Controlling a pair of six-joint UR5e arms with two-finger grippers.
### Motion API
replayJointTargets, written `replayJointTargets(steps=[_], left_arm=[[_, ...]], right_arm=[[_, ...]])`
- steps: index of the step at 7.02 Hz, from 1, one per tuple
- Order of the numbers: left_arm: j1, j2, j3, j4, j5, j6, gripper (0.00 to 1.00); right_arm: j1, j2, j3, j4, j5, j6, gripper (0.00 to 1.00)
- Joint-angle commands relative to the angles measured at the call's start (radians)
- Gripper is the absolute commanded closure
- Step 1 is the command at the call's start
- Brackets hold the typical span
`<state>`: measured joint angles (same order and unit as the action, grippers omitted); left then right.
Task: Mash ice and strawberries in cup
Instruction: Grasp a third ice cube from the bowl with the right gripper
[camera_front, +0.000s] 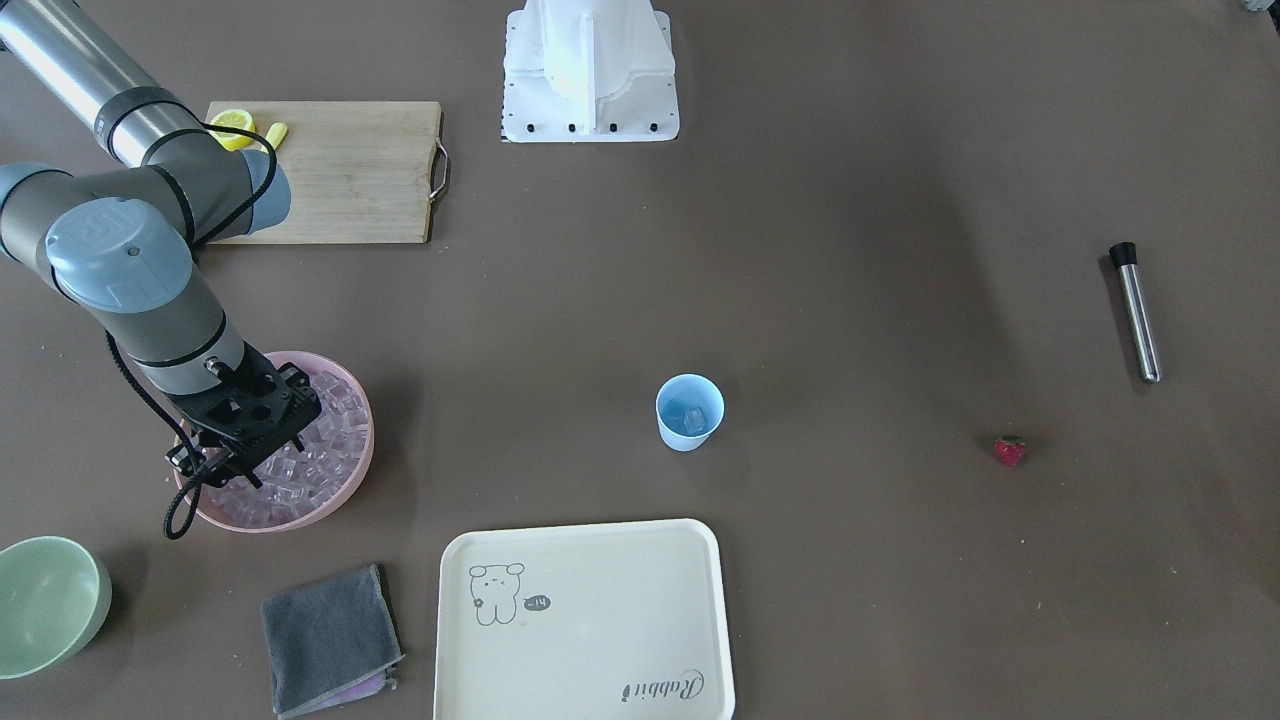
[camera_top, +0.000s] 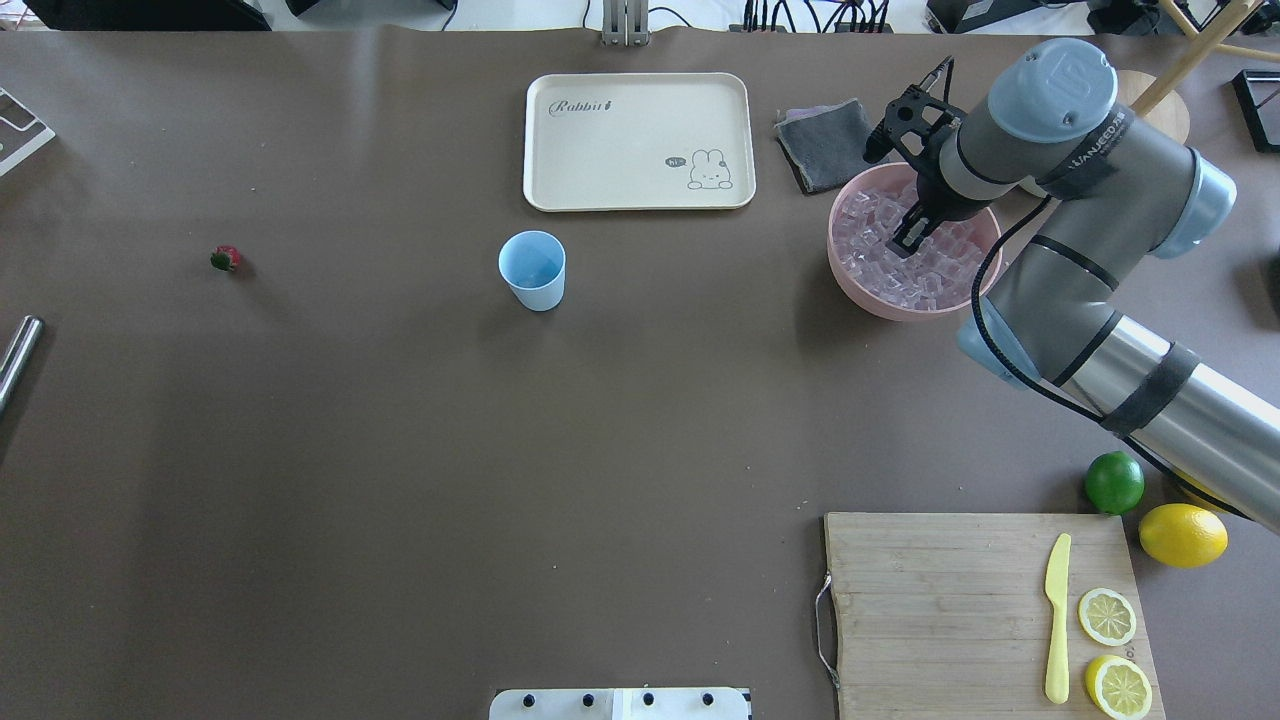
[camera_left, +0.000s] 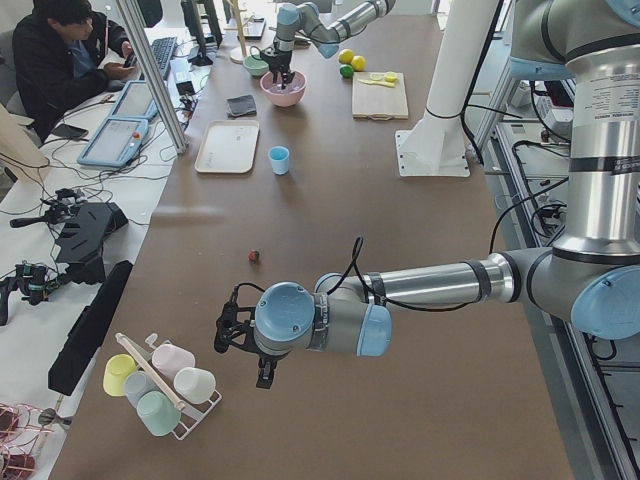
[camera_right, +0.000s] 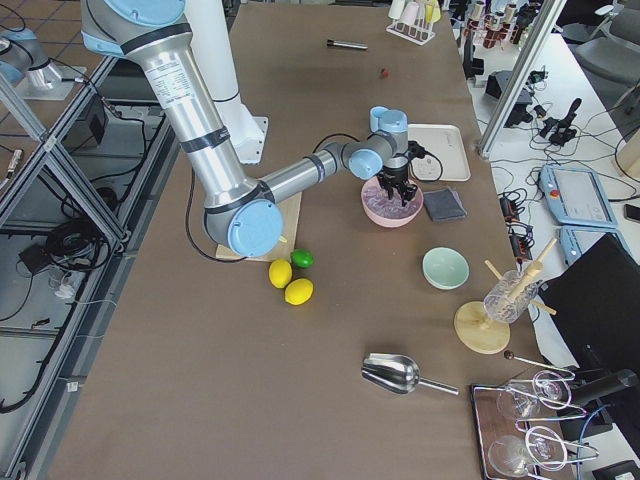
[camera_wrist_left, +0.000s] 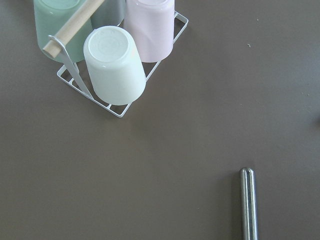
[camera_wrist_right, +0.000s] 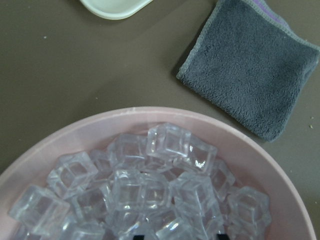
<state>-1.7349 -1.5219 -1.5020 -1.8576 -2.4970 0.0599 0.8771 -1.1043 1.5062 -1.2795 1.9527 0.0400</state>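
**Right arm.** You are looking at the right claw (camera_top: 908, 240) hanging over the pink bowl (camera_top: 880, 305), which is sitting near the operators' edge of the tabletop (camera_top: 400, 450), toward its right end. The jaws are standing apart. Their tips are dipping among the ice (camera_wrist_right: 150, 190) heaped in that bowl. The wrist view is catching only the very ends of the fingers at its bottom edge, with cubes lying between them.

**Left arm.** The left claw (camera_left: 232, 335) is hovering above the tabletop's left end, near a wire rack (camera_wrist_left: 120, 107) of upturned cups. Only the side view is catching it, and it is wide open. Its wrist camera is looking down on the rack and on one end of a steel rod (camera_wrist_left: 248, 200) lying flat.

**Task items.**
- The cup (camera_top: 532, 270) is standing upright about midway along the tabletop, closer to the operators' edge. It is near the cream tray (camera_top: 620, 150) but not touching it, and some ice is lying in its bottom.
- The strawberry (camera_top: 225, 259) is lying on bare tabletop toward the left end, well apart from the cup. The steel rod is lying nearer the left edge.

**Other.** A grey cloth (camera_top: 825, 145) is lying just beside the pink bowl, between it and the tray.
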Motion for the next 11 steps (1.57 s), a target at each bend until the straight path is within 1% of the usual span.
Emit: replayJointTargets(steps=[1,3,4,5,6,8,9,10,11], left_arm=[[0.000,0.002,0.000,0.000,0.000,0.000,0.01],[0.000,0.005,0.000,-0.002,0.000,0.000,0.01],[0.000,0.006,0.000,-0.002,0.000,0.000,0.01],[0.000,0.008,-0.001,-0.002,0.000,0.001,0.01],[-0.002,0.009,-0.001,-0.002,0.000,0.001,0.01],[0.000,0.011,-0.003,-0.002,0.000,0.003,0.01],[0.000,0.011,-0.001,-0.002,0.000,0.003,0.01],[0.000,0.011,-0.003,-0.002,0.000,0.003,0.01],[0.000,0.012,-0.004,-0.002,0.000,0.003,0.01]], right_arm=[[-0.007,-0.003,-0.004,0.005,-0.005,0.000,0.53],[-0.007,-0.002,-0.003,0.005,0.000,0.001,0.55],[-0.007,-0.002,-0.004,0.003,-0.002,0.001,0.59],[-0.007,-0.002,-0.001,0.003,0.000,0.003,0.70],[-0.006,0.000,0.003,0.002,0.002,0.014,0.84],[0.011,0.007,0.012,-0.007,0.014,0.024,0.94],[0.034,0.029,0.014,-0.006,0.068,0.082,0.97],[0.023,0.072,0.023,-0.006,0.077,0.236,0.97],[-0.024,0.118,0.025,-0.004,0.071,0.355,0.97]])
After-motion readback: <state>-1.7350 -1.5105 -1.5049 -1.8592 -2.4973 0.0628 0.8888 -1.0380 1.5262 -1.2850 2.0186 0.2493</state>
